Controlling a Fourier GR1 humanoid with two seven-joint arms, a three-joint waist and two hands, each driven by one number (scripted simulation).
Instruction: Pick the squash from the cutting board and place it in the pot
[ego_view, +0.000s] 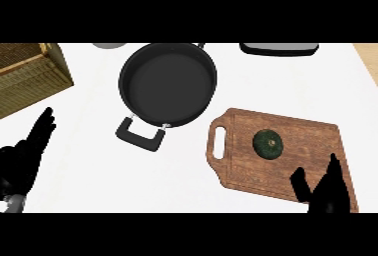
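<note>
Black right hand (325, 194), round green squash (269, 144), wooden cutting board (247, 172), round dark pot (167, 85)

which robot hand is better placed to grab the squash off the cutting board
Right. The right robot hand is open over the near edge of the cutting board, close to the squash. The left robot hand rests open at the view's left edge, well away from the board.

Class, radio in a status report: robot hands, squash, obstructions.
Left robot hand open, resting at left edge. Right robot hand open, near squash, not touching. Squash on cutting board. Nothing between it and pot.
</note>
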